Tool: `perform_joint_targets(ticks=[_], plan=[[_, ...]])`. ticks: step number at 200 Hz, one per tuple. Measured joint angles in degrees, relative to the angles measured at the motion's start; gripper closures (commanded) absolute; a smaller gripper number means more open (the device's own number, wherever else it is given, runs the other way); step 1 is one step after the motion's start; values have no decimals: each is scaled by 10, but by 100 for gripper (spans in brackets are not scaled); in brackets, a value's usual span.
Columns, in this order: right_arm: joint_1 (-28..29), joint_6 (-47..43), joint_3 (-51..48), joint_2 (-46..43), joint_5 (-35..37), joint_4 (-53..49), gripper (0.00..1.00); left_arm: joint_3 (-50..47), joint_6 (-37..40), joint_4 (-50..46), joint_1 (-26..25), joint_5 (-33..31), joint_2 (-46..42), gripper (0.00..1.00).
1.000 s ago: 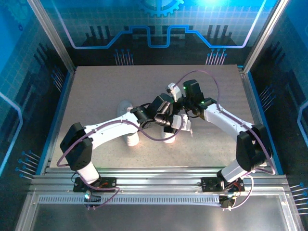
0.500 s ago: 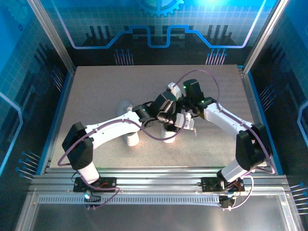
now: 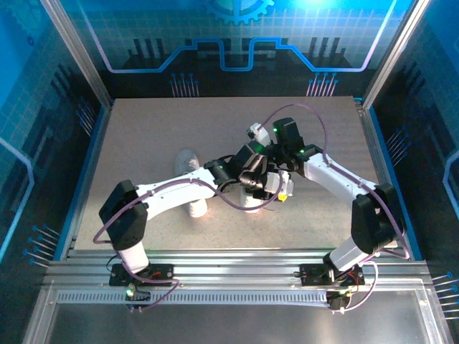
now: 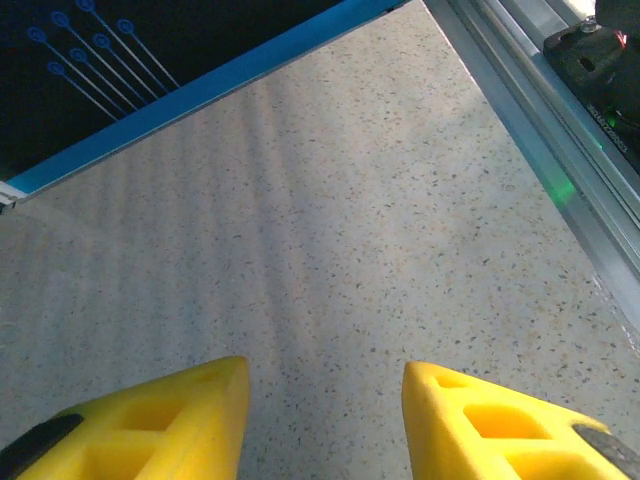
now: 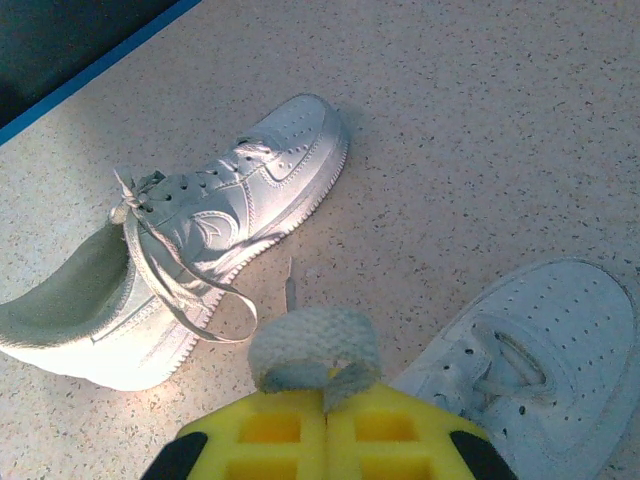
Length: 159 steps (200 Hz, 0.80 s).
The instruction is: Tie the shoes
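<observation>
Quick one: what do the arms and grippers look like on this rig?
The left arm and right arm have white links, black joints and looping purple cables. The left gripper and right gripper have yellow wedge fingers with moulded recesses and black pads.

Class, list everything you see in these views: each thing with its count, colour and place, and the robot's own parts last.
Sneaker with trailing laces: one, white, on the table, left in the right wrist view.
Second sneaker: one, white, lower right in that view.
Lace loop: one, white, pinched in the right arm's jaws.
Table: one, speckled beige, inside the walls.
Walls: blue, around the table.
Rail: one, silver, along the table edge.
Left arm: one, white and black; yellow jaws apart, nothing between them, over bare table.
Right arm: one, white and black; yellow jaws shut.
</observation>
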Motion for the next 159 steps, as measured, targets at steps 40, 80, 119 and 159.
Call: perform_joint_targets(ticks=[40, 80, 119, 159], plan=[[0, -6, -20, -3, -5, 27, 100, -79, -98, 47, 46, -5, -105, 55], [0, -16, -67, -22, -17, 72, 100, -144, -276, 117, 181, 7, -208, 55], [0, -31, -93, -45, -30, 115, 100, -176, -431, 154, 275, 45, -207, 55], [0, -46, -101, -47, -30, 125, 100, -177, -510, 187, 292, 113, -151, 55]])
